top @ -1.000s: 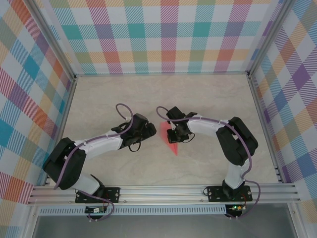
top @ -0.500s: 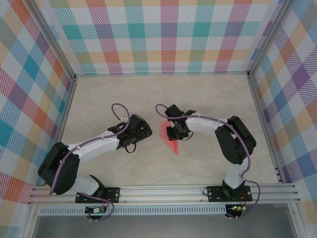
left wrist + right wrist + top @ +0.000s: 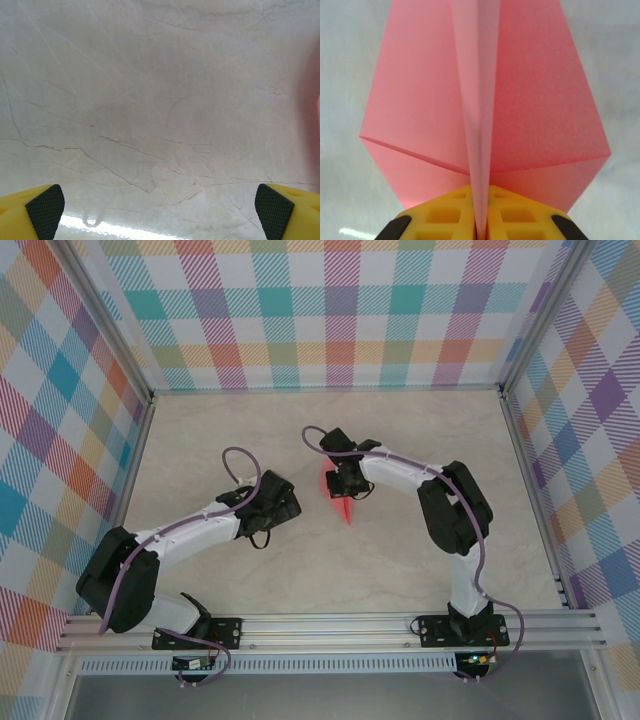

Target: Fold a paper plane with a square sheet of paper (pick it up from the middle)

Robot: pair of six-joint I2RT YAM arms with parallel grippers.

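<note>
The right hand (image 3: 481, 220) is clamping the pink paper plane (image 3: 535, 110) by its centre fold and carrying it farther back over the table (image 3: 400, 560). The left hand (image 3: 160, 207), now spread wide and empty, is pulling away. The folding looks done, I'd say.

Salmon-pink folded paper plane (image 3: 535, 110), centre crease pinched between yellow fingers (image 3: 442, 215) of right gripper (image 3: 481, 222); wings spread over pale, seemingly marbled table (image 3: 350, 60).
</note>
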